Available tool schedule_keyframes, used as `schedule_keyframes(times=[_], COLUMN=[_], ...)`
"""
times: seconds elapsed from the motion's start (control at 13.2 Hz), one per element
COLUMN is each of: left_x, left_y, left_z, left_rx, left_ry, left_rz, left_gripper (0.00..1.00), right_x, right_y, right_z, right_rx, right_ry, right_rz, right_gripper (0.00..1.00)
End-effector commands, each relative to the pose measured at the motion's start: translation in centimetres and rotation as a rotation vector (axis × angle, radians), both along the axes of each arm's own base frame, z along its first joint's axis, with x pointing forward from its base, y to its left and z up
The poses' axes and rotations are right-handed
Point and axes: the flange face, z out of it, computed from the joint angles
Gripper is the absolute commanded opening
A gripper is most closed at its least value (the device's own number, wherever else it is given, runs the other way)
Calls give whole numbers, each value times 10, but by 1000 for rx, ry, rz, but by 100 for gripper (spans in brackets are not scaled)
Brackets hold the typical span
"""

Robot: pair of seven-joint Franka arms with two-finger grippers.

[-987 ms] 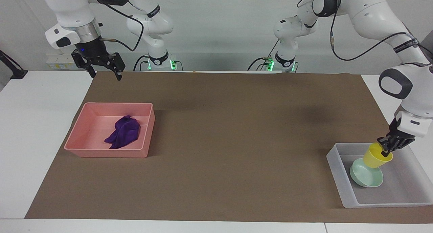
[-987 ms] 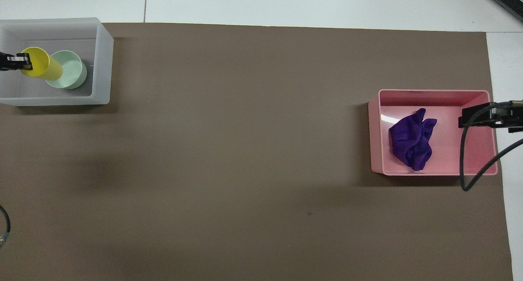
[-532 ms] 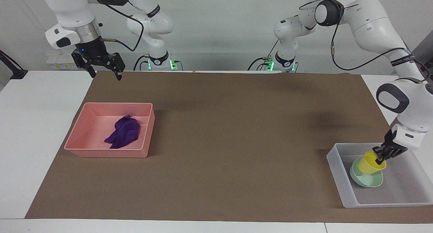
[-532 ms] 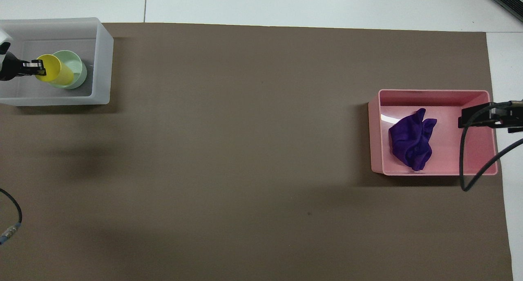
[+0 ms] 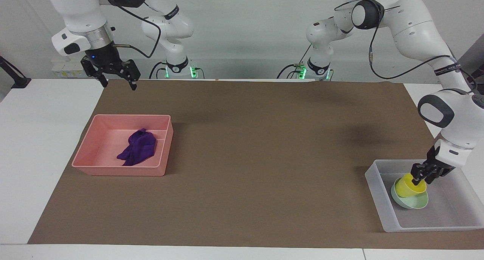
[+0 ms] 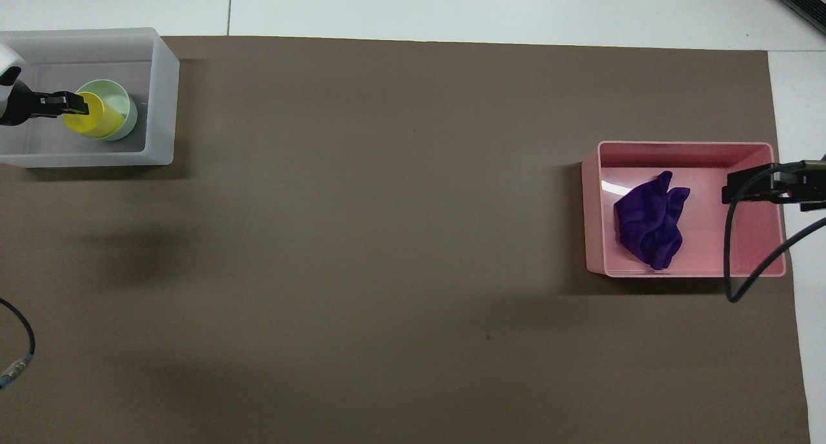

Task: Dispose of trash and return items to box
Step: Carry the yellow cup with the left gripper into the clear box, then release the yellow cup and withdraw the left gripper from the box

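Observation:
The yellow cup (image 5: pixel 407 186) stands in the mint-green bowl (image 5: pixel 415 204) inside the translucent box (image 5: pixel 378 199) at the left arm's end of the table. My left gripper (image 5: pixel 419 178) is opening at the cup's rim, one finger inside it. In the overhead view the left gripper (image 6: pixel 79 104) is letting go of the cup (image 6: pixel 95 119) in the bowl (image 6: pixel 124 103) in the box (image 6: pixel 164 102). The purple rag (image 5: pixel 139 146) lies in the pink tray (image 5: pixel 121 172). My right gripper (image 5: pixel 118 84) is open and empty, raised over the mat's edge beside the pink tray.
A brown mat (image 5: pixel 257 158) covers most of the white table. In the overhead view the rag (image 6: pixel 648 228) lies in the pink tray (image 6: pixel 684 148), and the right gripper (image 6: pixel 735 189) and its cable hang over that tray's end.
My left gripper has lowered the yellow cup from a tilt above the box down into the mint-green bowl, more upright. The right arm has barely moved.

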Motion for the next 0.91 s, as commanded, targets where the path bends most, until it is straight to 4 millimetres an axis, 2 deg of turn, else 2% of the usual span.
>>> schedule_keyframes(times=[0.0, 0.23, 0.38, 0.61, 0.68, 0.84], left_x=[-17, -54, -84, -115, -126, -141], left_y=[-24, -73, -111, -168, -181, -189], left_z=[52, 96, 113, 144, 158, 182], left_rx=[10, 5, -1, 41, 51, 91], left_ry=[-10, 18, 46, 79, 96, 126], left_rz=[-75, -137, -170, -163, -170, -189], left_gripper=[100, 100, 100, 100, 100, 100], right_x=[-5, -5, -5, -5, -5, -5], right_y=[-1, 1, 1, 1, 1, 1], right_z=[1, 1, 1, 1, 1, 1], right_rx=[-3, -3, -3, -3, -3, -3], right_ry=[0, -1, -1, -1, -1, -1], right_rz=[16, 20, 20, 20, 20, 20], right_gripper=[100, 100, 100, 100, 100, 100])
